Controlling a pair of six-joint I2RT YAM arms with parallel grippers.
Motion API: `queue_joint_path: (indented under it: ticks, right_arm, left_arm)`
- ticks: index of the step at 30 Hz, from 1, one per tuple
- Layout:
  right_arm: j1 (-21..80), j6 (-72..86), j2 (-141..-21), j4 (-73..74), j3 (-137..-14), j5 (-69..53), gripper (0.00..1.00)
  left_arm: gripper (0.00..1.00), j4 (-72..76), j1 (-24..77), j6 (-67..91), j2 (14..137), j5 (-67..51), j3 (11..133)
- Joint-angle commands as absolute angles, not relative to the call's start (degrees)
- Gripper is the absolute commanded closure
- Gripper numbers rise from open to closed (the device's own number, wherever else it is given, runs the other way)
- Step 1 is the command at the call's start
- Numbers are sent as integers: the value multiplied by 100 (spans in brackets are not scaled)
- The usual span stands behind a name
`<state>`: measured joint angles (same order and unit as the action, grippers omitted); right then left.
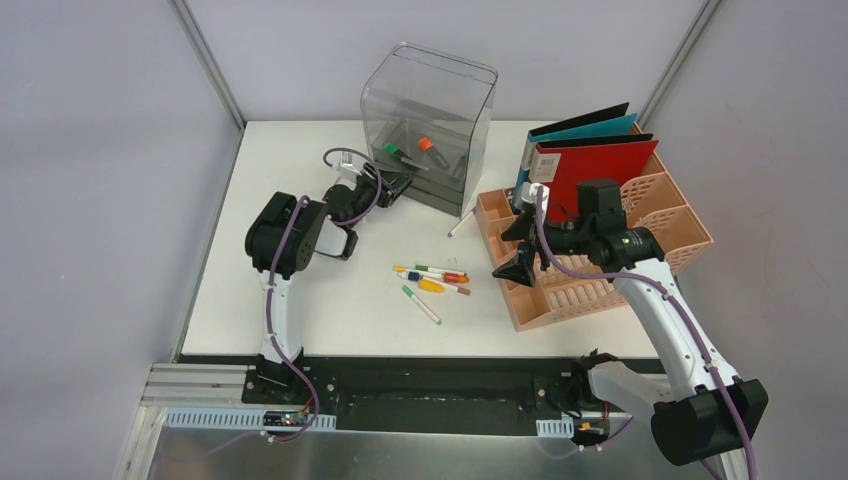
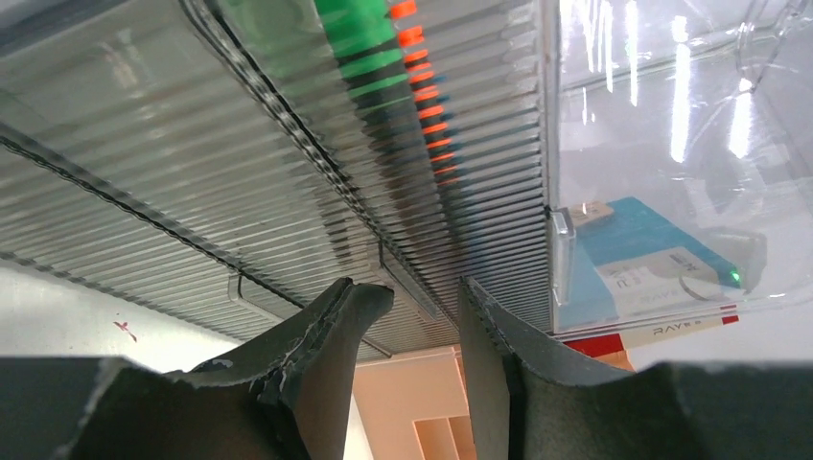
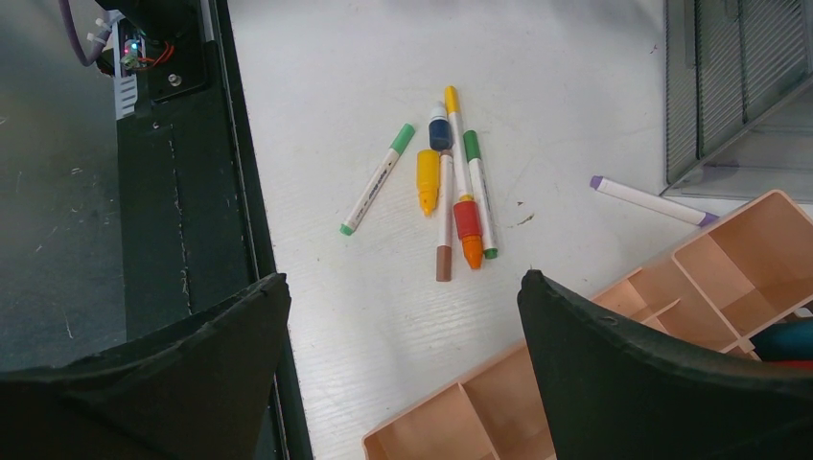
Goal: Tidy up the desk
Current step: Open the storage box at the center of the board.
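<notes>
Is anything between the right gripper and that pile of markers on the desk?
Nothing visible. The right gripper hangs open at the peach rack's left edge; the markers lie in the open on bare desk to its left.

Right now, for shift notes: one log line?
left hand: open, at clear grey plastic drawer box | right hand: open, over peach plastic lattice rack | coloured markers: loose on white desk

Desk (image 3: 383,57) top: white, matt, faint fine grain. Drawer box (image 2: 288,144): clear grey plastic, ribbed front, glossy reflective walls. File rack (image 3: 738,249): peach plastic, smooth, low sheen. Markers (image 3: 451,192): smooth plastic barrels. My left fingers (image 2: 340,326): black, matt, rough chipped edges.
</notes>
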<state>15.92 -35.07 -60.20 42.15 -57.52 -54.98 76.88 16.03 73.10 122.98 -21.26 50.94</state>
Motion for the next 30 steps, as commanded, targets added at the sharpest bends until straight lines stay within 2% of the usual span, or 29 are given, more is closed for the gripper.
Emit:
queue_joint_path:
  ticks: [1,4,12,13,30]
  right_arm:
    - [1556,-3651,-5912,4157,-5757,-5717,8]
    - [1550,-3645,-5902,4158,-5757,-5716,8]
    - [1539,-3649,-5880,4166,-5765,-5734,8]
    - [1543,-3650,-5880,4167,-5766,-5740,8]
    - [1524,-3654,-5881,4166,-5757,-5763,8]
  left_arm:
    - [58,7629,1573,7303,12345,-1979,5328]
    - [61,7486,1573,7246,12331,-1901,5360]
    - [98,7384,1573,7172,12366,-1809,5325]
    - [100,7424,1573,7178,12366,-1817,5295]
    - [100,8205,1512,7049,11821,-1758,3823]
